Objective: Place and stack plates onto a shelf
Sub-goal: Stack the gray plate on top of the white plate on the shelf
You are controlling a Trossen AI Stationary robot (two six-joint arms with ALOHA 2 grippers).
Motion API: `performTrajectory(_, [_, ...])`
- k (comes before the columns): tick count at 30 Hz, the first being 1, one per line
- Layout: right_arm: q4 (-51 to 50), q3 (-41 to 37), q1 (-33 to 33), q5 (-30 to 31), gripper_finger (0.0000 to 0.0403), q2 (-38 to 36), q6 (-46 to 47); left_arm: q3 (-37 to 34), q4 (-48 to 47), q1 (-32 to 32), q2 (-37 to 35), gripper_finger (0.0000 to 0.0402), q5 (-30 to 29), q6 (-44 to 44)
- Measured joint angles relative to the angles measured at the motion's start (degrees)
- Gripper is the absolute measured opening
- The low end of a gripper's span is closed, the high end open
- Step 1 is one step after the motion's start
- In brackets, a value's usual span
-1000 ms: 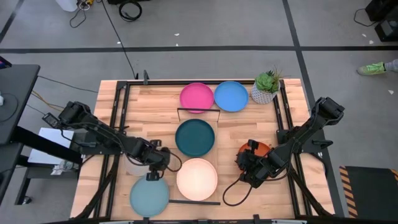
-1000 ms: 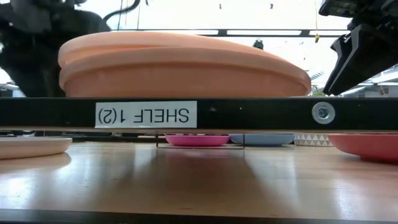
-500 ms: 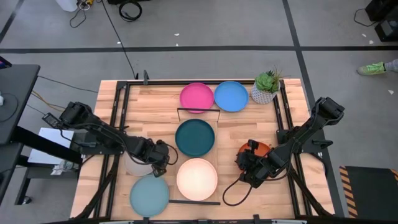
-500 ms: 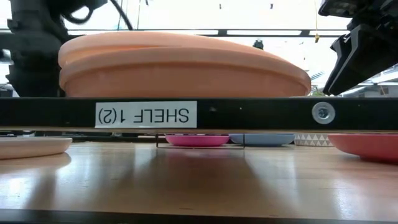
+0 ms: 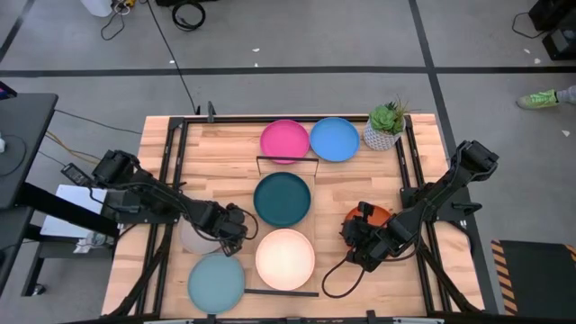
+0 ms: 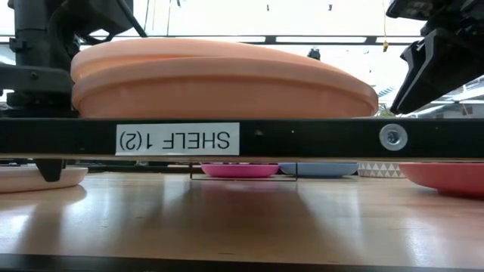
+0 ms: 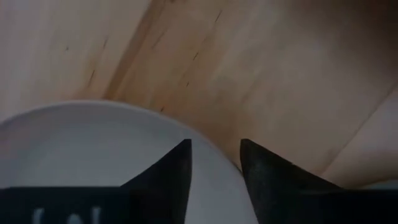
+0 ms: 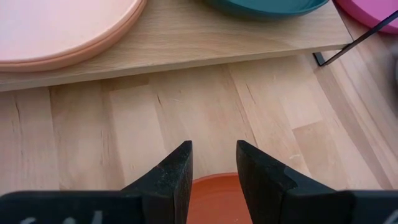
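My left gripper (image 5: 231,227) points down over the right rim of a grey plate (image 5: 190,238) that lies flat on the table left of the shelf (image 5: 310,230). Its fingers stand apart, one inside the rim and one outside. The shelf carries a dark teal plate (image 5: 282,199) and, at its near end, a cream plate (image 5: 285,258) stacked on another. A light aqua plate (image 5: 216,282) lies at the near left. My right gripper (image 5: 357,236) waits open above an orange plate (image 5: 382,214) that rests on the table. My left gripper comes from above, pointing down, with one finger (image 7: 174,171) over the grey plate's inside and the other (image 7: 264,177) outside its rim (image 7: 214,163). Whether the fingers touch the rim I cannot tell. The plate lies flat on the table.
A pink plate (image 5: 285,141) and a blue plate (image 5: 334,139) lie at the far edge, beside a potted plant (image 5: 385,126). Black wire rails (image 5: 288,159) close the shelf's short ends. Bare tabletop shows between the shelf and the orange plate (image 8: 186,124).
My left gripper has drawn back from the light aqua plate's far rim toward the grey plate, sunk lower and rolled about its downward line. One fingertip now shows below the shelf's front rail in the low view, down at the plate.
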Motion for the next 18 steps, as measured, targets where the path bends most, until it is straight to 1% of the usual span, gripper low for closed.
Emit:
performTrajectory(3, [0.02,0.0,0.0,0.0,0.013,0.0,0.08,0.02,0.05,0.0,0.0,0.0104,0.05,1.48])
performTrajectory(5, [0.02,0.0,0.0,0.0,0.013,0.0,0.03,-0.03,-0.9,0.0,0.01,0.0076,0.04,3.21])
performTrajectory(8, [0.0,0.0,0.0,-0.14,0.013,0.0,-0.07,-0.09,-1.41,-0.38,-0.7,0.0023,0.24,5.57])
performTrajectory(9, [-0.04,0.0,0.0,-0.25,0.013,0.0,-0.18,-0.09,-1.7,-0.6,-1.35,0.0015,-0.18,6.27])
performTrajectory(13, [0.03,0.0,-0.36,-0.27,0.013,0.0,-0.24,0.43,-3.44,-0.83,-5.38,0.0014,0.61,7.06])
performTrajectory(15, [0.06,0.0,-1.27,-1.54,0.013,0.0,-0.23,2.04,-6.99,-0.83,-7.98,0.0014,0.64,7.9])
performTrajectory(18, [0.33,-0.04,-3.41,-4.15,0.013,-0.29,-1.46,6.24,-11.96,-1.0,-11.42,0.0014,-0.22,13.33])
